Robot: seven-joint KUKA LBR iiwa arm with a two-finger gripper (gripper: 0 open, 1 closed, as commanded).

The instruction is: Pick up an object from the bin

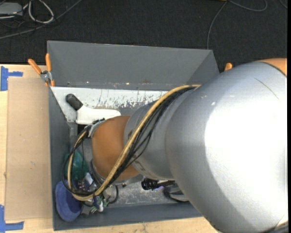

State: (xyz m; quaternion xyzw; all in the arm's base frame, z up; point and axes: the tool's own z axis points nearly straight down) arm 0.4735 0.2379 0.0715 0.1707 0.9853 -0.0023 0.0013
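Note:
A white object [98,114] with a black cap [73,101] lies at the back left of the bin, partly under the arm's orange cover. A blue rounded soft thing [66,204] sits in the front left corner. A green translucent thing [78,164] rests against the left wall, behind the arm's cables. Some small colourful pieces [84,182] lie just in front of it. A black object [153,184] lies near the front wall, half hidden under the arm.
The arm, with its orange cover and looping cables, hangs low over the middle and right of the bin and hides what lies beneath. A strip of scuffed bin floor shows along the back wall.

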